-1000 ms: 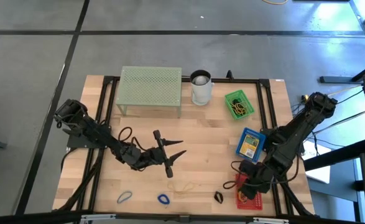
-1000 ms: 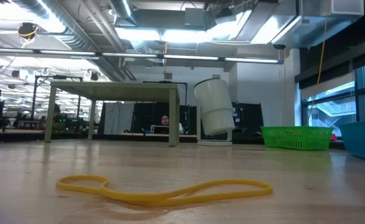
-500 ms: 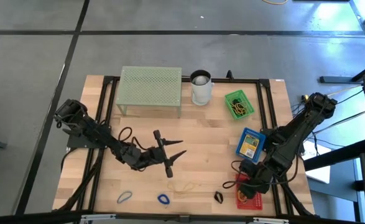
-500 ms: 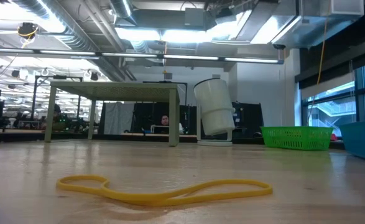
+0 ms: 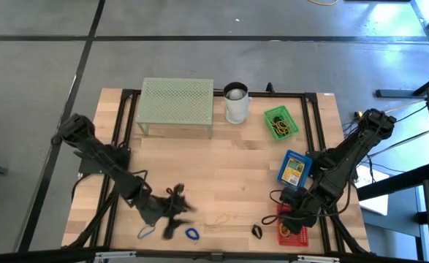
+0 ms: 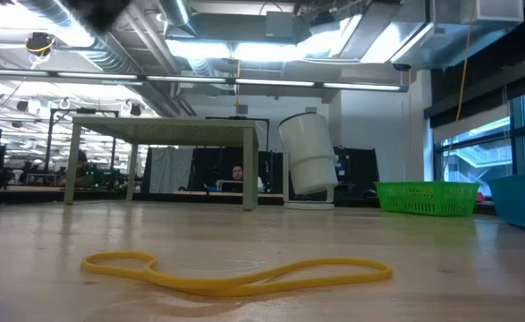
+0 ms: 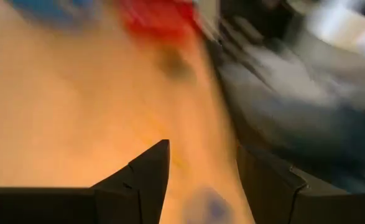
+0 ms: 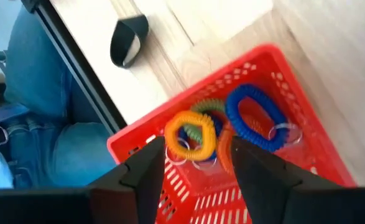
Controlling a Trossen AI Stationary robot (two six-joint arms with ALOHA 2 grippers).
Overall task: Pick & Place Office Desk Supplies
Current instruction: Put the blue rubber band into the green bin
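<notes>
Dark right gripper (image 8: 191, 168) jaws apart — empty

Counter (image 5: 229, 157) layout, placed around the cup (image 5: 236, 102)

The cup stood at the counter's far edge, with the mesh stand (image 5: 177, 104) just beside it on the left and a basket (image 5: 281, 122) near it on the right, holding bands. Nearer than that basket lay a box (image 5: 294, 169), and nearer again, at the right front corner, another basket (image 8: 244, 155) held coiled bands (image 8: 257, 118), with the right end effector (image 8: 194, 163) just above them and a black band (image 5: 257, 231) beside the basket's left. Straight toward the front from the cup lay a rubber band (image 6: 235, 270); left of it lay a coiled band (image 5: 192, 234), the left end effector (image 5: 172, 216), then a loop (image 5: 146, 231).
</notes>
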